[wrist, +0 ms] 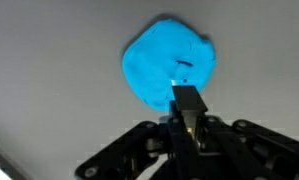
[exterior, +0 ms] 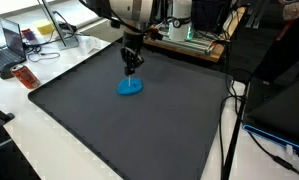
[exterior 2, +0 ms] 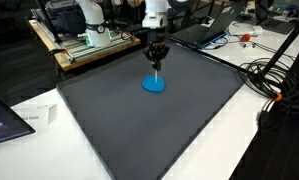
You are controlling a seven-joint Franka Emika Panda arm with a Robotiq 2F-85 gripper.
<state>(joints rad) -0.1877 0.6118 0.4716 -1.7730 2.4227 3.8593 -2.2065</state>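
A white surface (exterior: 29, 120) carries a big dark mat (exterior: 139, 130) that fills most of both exterior views. Above the mat's far half the arm (exterior 2: 154, 12) reaches straight down. Its hand (exterior: 132, 68) has the fingers closed on a thin pale stick that points down. The tips are well above the blue blob (wrist: 161, 60). The blob lies flat on the mat, directly under the hand.
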